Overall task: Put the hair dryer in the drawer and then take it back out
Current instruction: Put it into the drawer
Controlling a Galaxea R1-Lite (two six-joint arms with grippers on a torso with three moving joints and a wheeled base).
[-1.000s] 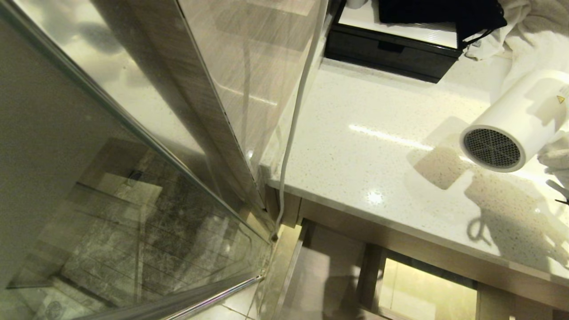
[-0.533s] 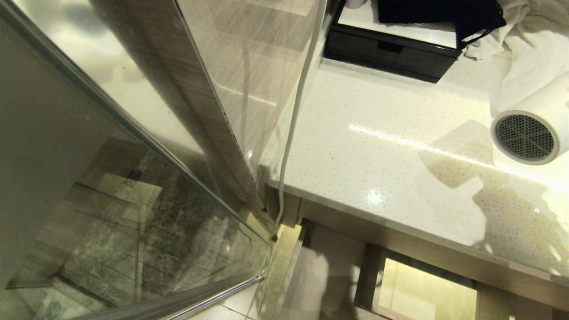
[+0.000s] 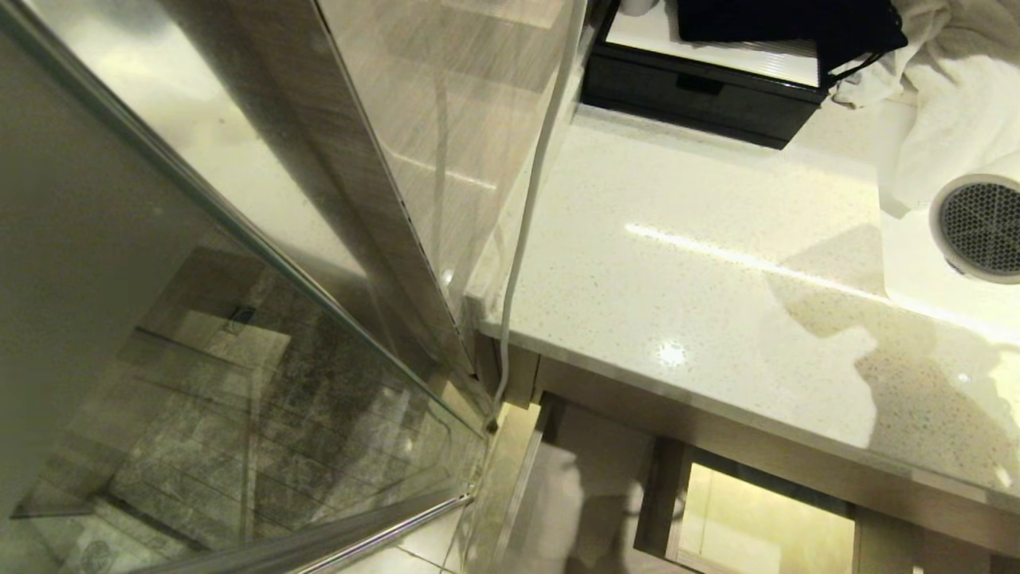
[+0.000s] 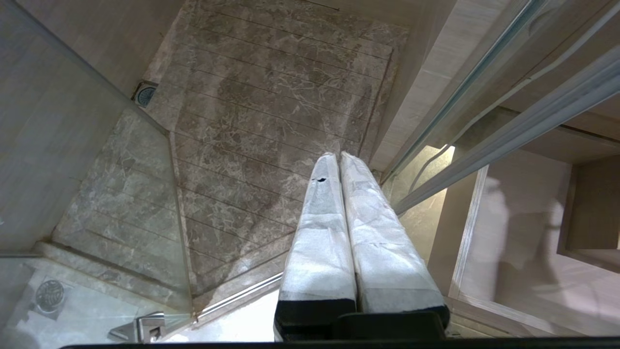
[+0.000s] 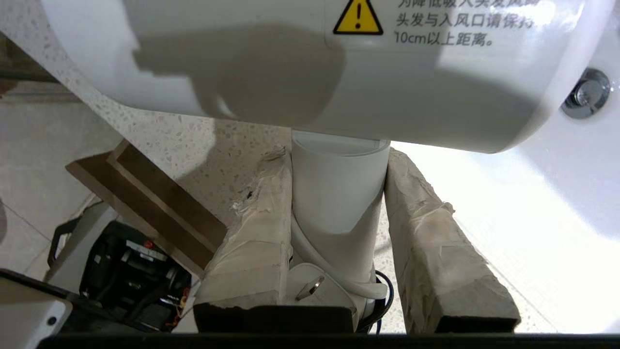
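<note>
The white hair dryer point(image 3: 978, 229) hangs at the head view's right edge, above the speckled counter point(image 3: 677, 263), its round grille facing the camera. In the right wrist view my right gripper point(image 5: 339, 162) is shut on the dryer's handle point(image 5: 339, 194), one padded finger point(image 5: 256, 232) on each side, under the barrel point(image 5: 310, 72); the plug and cord sit between the finger bases. The drawer point(image 3: 590, 470) stands pulled out below the counter's front edge, pale inside, with a boxed cut-out. My left gripper point(image 4: 339, 157) is shut and empty, parked over the shower floor beside the drawer point(image 4: 523, 232).
A black box point(image 3: 701, 88) and a white towel point(image 3: 956, 80) lie at the counter's back. A white cable point(image 3: 526, 215) hangs down the counter's left end. A glass shower door point(image 3: 239, 319) fills the left. A white basin point(image 5: 557, 194) lies under the dryer.
The hair dryer has travelled right and slightly up in the head view, from well over the counter to the frame's edge, still held by my right gripper. The left arm has stayed still.
</note>
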